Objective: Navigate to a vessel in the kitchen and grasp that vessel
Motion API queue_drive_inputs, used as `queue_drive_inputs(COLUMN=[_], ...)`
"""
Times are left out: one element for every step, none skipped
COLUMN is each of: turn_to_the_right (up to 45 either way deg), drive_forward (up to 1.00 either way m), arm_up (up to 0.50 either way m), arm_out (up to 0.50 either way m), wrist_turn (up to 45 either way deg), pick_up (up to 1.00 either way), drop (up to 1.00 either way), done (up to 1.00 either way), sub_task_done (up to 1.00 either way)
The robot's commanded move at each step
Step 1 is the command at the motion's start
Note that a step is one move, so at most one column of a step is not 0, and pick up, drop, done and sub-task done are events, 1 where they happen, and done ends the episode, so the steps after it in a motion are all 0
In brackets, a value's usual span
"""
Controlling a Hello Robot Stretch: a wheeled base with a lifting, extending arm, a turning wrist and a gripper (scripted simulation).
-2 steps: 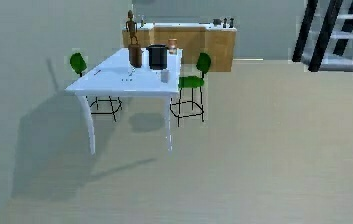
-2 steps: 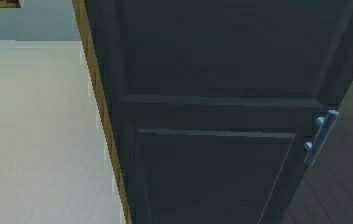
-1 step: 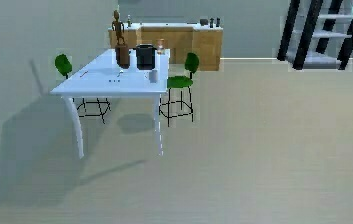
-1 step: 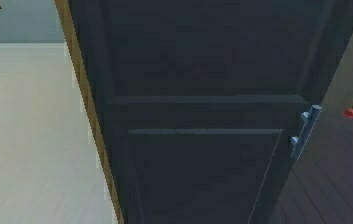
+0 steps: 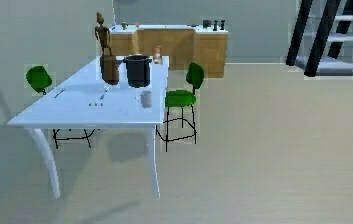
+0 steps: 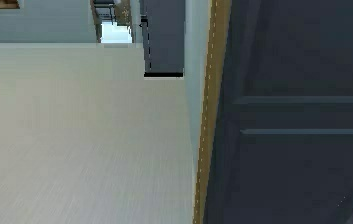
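A pale rectangular table point(image 5: 74, 115) stands at left between two green-cushioned black-framed chairs point(image 5: 181, 98), a long wooden counter point(image 5: 184, 48) far behind it.

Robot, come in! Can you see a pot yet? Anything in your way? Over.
Ahead: dark pot on the white table, beside a brown jar. A green chair stands at the table's right side, near the pot. Over.
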Motion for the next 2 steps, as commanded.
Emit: queue_drive_inputs(turn_to_the_right=[21.0,0.0], drive_forward=[0.0,0.8], arm_up=[0.0,0.0], arm_out=[0.0,0.0], wrist_turn=[0.0,0.0], pick_up=[0.0,0.0], drop=[0.0,0.0], done=[0.0,0.0], sub_task_done=[0.0,0.0])
